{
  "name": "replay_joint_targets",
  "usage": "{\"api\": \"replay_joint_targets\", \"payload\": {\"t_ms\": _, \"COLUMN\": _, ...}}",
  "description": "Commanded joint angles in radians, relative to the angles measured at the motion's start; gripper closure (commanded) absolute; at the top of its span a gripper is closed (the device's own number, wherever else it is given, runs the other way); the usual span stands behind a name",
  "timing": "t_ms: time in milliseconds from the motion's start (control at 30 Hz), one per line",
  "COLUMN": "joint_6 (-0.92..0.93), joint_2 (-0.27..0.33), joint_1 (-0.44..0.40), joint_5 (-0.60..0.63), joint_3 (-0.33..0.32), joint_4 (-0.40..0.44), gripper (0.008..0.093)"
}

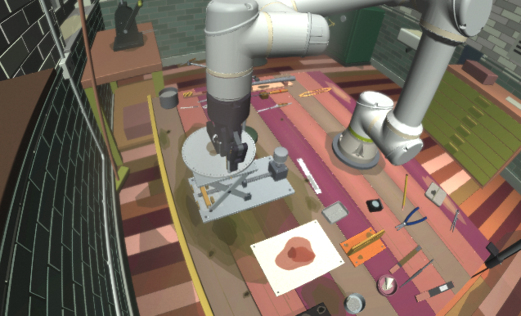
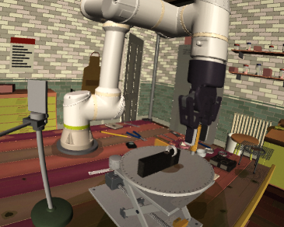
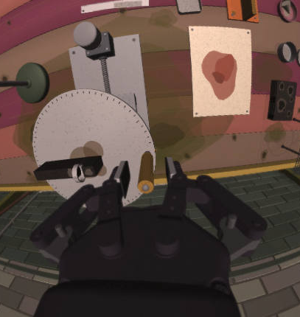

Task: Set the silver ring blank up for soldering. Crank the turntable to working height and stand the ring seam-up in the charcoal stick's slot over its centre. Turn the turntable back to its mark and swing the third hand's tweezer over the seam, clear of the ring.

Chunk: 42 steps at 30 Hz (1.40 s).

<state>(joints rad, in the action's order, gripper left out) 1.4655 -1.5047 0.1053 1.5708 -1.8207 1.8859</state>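
The silver ring stands in the slot of the black charcoal stick, which lies across the round turntable. The turntable sits raised on its scissor lift, with the crank knob at the end of the screw. My gripper is open and holds nothing; it hangs over the turntable's rim, its fingers on either side of a wooden peg handle at the disc's edge. The third hand's stand is beside the lift.
The lift's grey base plate lies near the bench's yellow front edge. A white sheet with a red stain is to its right. Small tools, dishes and an orange block scatter farther along. The arm's base stands behind.
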Motion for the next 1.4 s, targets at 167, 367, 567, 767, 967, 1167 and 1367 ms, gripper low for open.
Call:
{"api": "replay_joint_targets", "payload": {"t_ms": 167, "joint_6": 0.000, "joint_2": -0.005, "joint_1": 0.000, "joint_5": 0.000, "joint_3": 0.011, "joint_4": -0.013, "gripper": 0.0534}}
{"api": "replay_joint_targets", "payload": {"t_ms": 367, "joint_6": 0.000, "joint_2": -0.011, "joint_1": 0.000, "joint_5": 0.000, "joint_3": 0.029, "joint_4": -0.038, "gripper": 0.0534}}
{"api": "replay_joint_targets", "payload": {"t_ms": 567, "joint_6": 0.000, "joint_2": -0.019, "joint_1": 0.000, "joint_5": 0.000, "joint_3": 0.055, "joint_4": -0.072, "gripper": 0.0534}}
{"api": "replay_joint_targets", "payload": {"t_ms": 767, "joint_6": 0.000, "joint_2": -0.027, "joint_1": 0.000, "joint_5": 0.000, "joint_3": 0.086, "joint_4": -0.111, "gripper": 0.0534}}
{"api": "replay_joint_targets", "payload": {"t_ms": 967, "joint_6": 0.000, "joint_2": -0.034, "joint_1": 0.000, "joint_5": 0.000, "joint_3": 0.120, "joint_4": -0.152, "gripper": 0.0534}}
{"api": "replay_joint_targets", "payload": {"t_ms": 1167, "joint_6": 0.000, "joint_2": -0.039, "joint_1": 0.000, "joint_5": 0.000, "joint_3": 0.152, "joint_4": -0.189, "gripper": 0.0534}}
{"api": "replay_joint_targets", "payload": {"t_ms": 1367, "joint_6": 0.000, "joint_2": -0.042, "joint_1": 0.000, "joint_5": 0.000, "joint_3": 0.180, "joint_4": -0.220, "gripper": 0.0534}}
